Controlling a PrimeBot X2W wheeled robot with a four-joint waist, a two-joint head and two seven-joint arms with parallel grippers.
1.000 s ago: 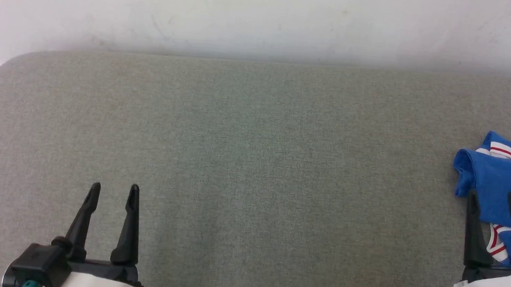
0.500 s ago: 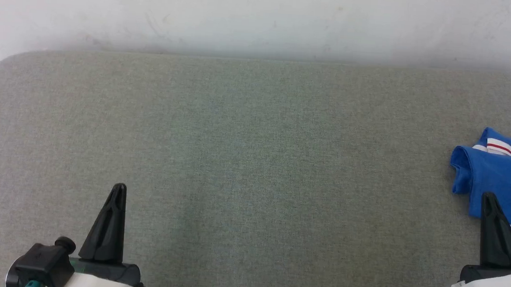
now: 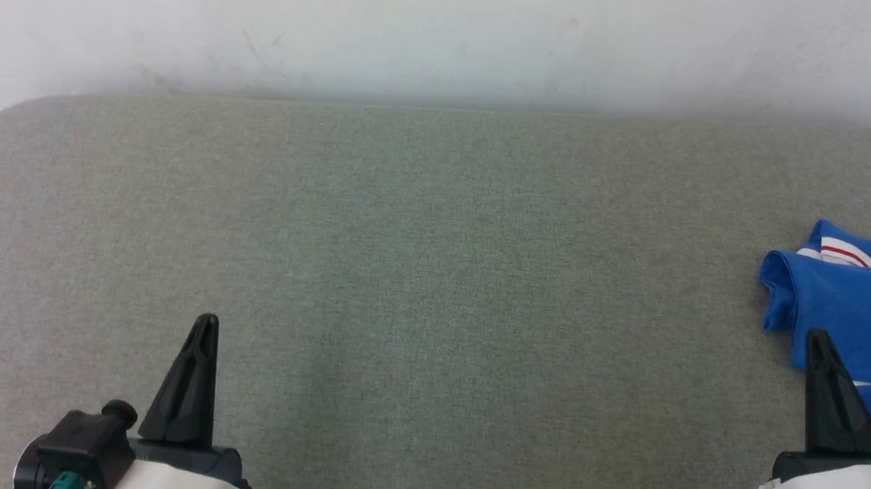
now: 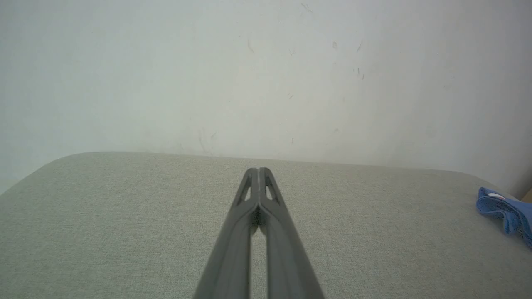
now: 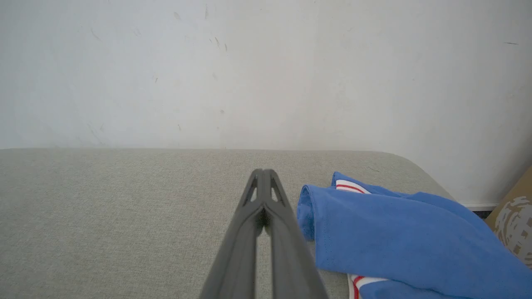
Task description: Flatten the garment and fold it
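The garment (image 3: 848,300), royal blue with white, red-striped trim, lies bunched at the table's right edge, partly cut off by the head view. It also fills the lower right of the right wrist view (image 5: 390,232) and peeks in at the far right of the left wrist view (image 4: 505,209). My right gripper (image 3: 817,340) is shut with nothing in it, its tip over the garment's near left part; in its own view the closed fingertips (image 5: 262,172) sit just left of the cloth. My left gripper (image 3: 204,325) is shut and empty at the lower left, far from the garment, tips together (image 4: 258,171).
A grey-green fabric-covered table (image 3: 434,275) with rounded corners spans the head view. A pale scuffed wall (image 3: 448,33) runs along its far edge. A brown cardboard box (image 5: 513,216) stands beyond the table's right end.
Both grippers have gone from open to shut, with nothing caught between the fingers. The head camera has shifted slightly, so the whole scene sits a little lower and further left.
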